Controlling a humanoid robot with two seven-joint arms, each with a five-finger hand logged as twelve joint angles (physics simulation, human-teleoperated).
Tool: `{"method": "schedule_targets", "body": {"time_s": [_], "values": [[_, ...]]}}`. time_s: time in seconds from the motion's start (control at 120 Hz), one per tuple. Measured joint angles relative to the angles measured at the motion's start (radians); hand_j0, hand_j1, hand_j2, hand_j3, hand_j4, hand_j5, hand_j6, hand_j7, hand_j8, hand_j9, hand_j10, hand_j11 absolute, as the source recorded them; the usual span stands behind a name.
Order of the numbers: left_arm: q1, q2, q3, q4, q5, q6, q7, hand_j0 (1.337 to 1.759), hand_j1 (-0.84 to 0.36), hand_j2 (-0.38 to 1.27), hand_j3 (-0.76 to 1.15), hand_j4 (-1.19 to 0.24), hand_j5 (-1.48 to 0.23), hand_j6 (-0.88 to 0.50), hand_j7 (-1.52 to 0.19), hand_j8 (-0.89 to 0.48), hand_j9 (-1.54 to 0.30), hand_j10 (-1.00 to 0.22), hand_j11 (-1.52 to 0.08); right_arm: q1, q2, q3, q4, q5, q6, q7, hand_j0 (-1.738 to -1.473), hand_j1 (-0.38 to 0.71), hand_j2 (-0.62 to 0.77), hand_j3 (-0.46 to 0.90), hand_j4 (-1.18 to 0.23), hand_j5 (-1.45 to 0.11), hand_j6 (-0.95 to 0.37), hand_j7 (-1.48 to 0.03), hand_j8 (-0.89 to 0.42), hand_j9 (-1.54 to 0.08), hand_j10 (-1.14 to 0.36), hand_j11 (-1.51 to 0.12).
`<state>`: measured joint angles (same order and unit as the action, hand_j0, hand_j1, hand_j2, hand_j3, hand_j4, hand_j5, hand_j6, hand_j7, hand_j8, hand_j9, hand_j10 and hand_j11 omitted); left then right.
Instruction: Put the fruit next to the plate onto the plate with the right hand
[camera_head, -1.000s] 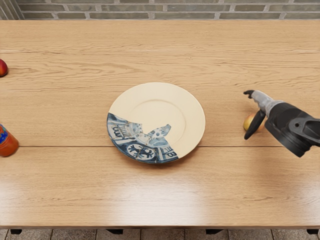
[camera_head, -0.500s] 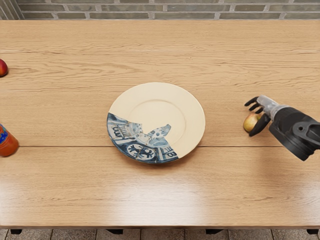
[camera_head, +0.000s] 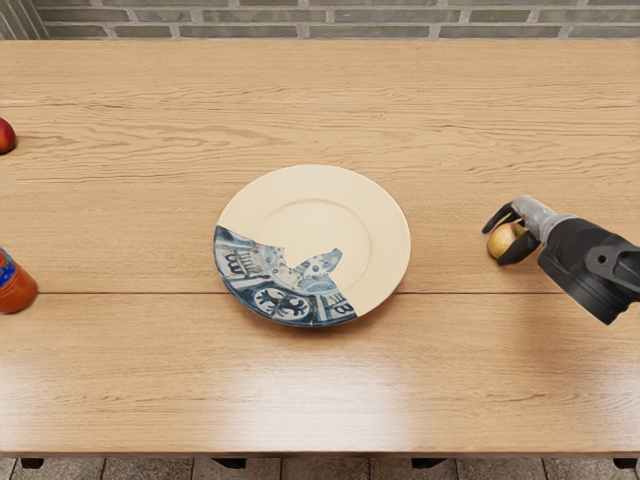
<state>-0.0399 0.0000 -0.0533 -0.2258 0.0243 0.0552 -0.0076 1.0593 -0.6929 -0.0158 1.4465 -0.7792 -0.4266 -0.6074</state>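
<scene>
Your right hand (camera_head: 520, 231) is curled round the fruit (camera_head: 498, 241), right of the plate (camera_head: 393, 235). Looks like a grip for carrying it over.

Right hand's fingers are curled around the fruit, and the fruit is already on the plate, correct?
No. In the head view the fingers of the right hand do curl around the fruit, but the fruit is over the table to the right of the plate, clearly apart from it, not on it.
</scene>
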Motion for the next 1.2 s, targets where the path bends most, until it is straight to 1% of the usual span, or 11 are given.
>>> {"method": "schedule_targets", "body": {"time_s": [0.042,0.083,0.092,0.183,0.233,0.367,0.633,0.708,0.9,1.058,1.2], "values": [[0.0,0.0,0.0,0.0,0.0,0.0,0.0,1.658,0.35,0.0,0.0,0.0,0.0,0.0,0.0,0.0,0.0,0.0,0.0,0.0,-0.002,0.001,0.0,0.006,0.001,0.001,-1.65,0.28,-0.02,0.0,-0.68,-0.79,-0.35,-0.84,-0.18,-0.86,-0.16,-0.9],[0.0,0.0,0.0,0.0,0.0,0.0,0.0,1.658,0.35,0.0,0.0,0.0,0.0,0.0,0.0,0.0,0.0,0.0,0.0,0.001,-0.006,0.005,0.0,0.013,0.002,0.002,-1.65,0.29,0.01,0.0,-0.69,-0.82,-0.33,-0.86,-0.24,-0.78,-0.2,-0.83],[0.0,0.0,0.0,0.0,0.0,0.0,0.0,1.658,0.35,0.0,0.0,0.0,0.0,0.0,0.0,0.0,0.0,0.0,0.0,0.001,-0.007,0.007,0.0,0.015,0.002,0.002,-1.651,0.29,0.02,0.0,-0.69,-0.83,-0.32,-0.87,-0.24,-0.82,-0.23,-0.8],[0.0,0.0,0.0,0.0,0.0,0.0,0.0,1.658,0.35,0.0,0.0,0.0,0.0,0.0,0.0,0.0,0.0,0.0,0.0,-0.001,-0.024,0.05,0.0,0.03,0.0,-0.002,-1.65,0.29,0.05,0.0,-0.7,-0.89,-0.35,-0.9,-0.28,-0.88,-0.41,-0.87],[0.0,0.0,0.0,0.0,0.0,0.0,0.0,1.658,0.35,0.0,0.0,0.0,0.0,0.0,0.0,0.0,0.0,0.0,0.0,-0.001,-0.027,0.074,0.003,0.033,0.001,-0.003,-1.649,0.29,0.04,0.0,-0.71,-0.91,-0.34,-0.92,-0.28,-0.9,-0.45,-0.89],[0.0,0.0,-0.001,0.0,0.0,0.0,0.0,1.658,0.35,0.0,0.0,0.0,0.0,0.0,0.0,0.0,0.0,0.0,0.0,0.0,-0.016,0.169,0.037,0.038,0.046,-0.004,-1.647,0.28,0.04,0.0,-0.71,-0.95,-0.35,-0.94,-0.27,-0.95,-0.45,-0.94],[0.0,0.0,-0.001,0.0,0.0,0.0,0.0,1.658,0.35,0.0,0.0,0.0,0.0,0.0,0.0,0.0,0.0,0.0,0.0,0.008,0.089,0.292,0.073,0.045,0.1,-0.003,-1.646,0.26,0.01,0.0,-0.7,-0.98,-0.36,-0.94,-0.26,-0.98,-0.45,-0.98],[0.0,0.0,-0.001,0.0,0.0,0.0,0.0,1.658,0.35,0.0,0.0,0.0,0.0,0.0,0.0,0.0,0.0,0.0,0.0,0.009,0.111,0.315,0.085,0.045,0.109,-0.003,-1.647,0.26,0.04,0.0,-0.7,-0.99,-0.36,-0.94,-0.26,-0.98,-0.46,-0.99],[0.0,0.0,-0.001,0.0,0.0,0.0,0.0,1.658,0.35,0.0,0.0,0.0,0.0,0.0,0.0,0.0,0.0,0.0,0.0,0.008,0.208,0.332,0.089,0.047,0.117,-0.004,-1.648,0.29,0.09,0.0,-0.71,-1.02,-0.34,-0.96,-0.24,-1.0,-0.44,-1.01],[0.0,0.0,-0.001,0.0,0.0,0.0,0.0,1.658,0.35,0.0,0.0,0.0,0.0,0.0,0.0,0.0,0.0,0.0,0.0,0.001,0.313,0.312,0.044,0.046,0.117,-0.004,-1.649,0.3,0.1,0.0,-0.71,-1.03,-0.33,-0.97,-0.23,-1.01,-0.43,-1.01],[0.0,0.0,-0.001,0.0,0.0,0.0,0.0,1.658,0.35,0.0,0.0,0.0,0.0,0.0,0.0,0.0,0.0,0.0,0.0,-0.003,0.354,0.299,0.025,0.045,0.115,-0.004,-1.649,0.32,0.11,0.0,-0.71,-1.04,-0.32,-0.97,-0.22,-1.01,-0.42,-1.02]]}}
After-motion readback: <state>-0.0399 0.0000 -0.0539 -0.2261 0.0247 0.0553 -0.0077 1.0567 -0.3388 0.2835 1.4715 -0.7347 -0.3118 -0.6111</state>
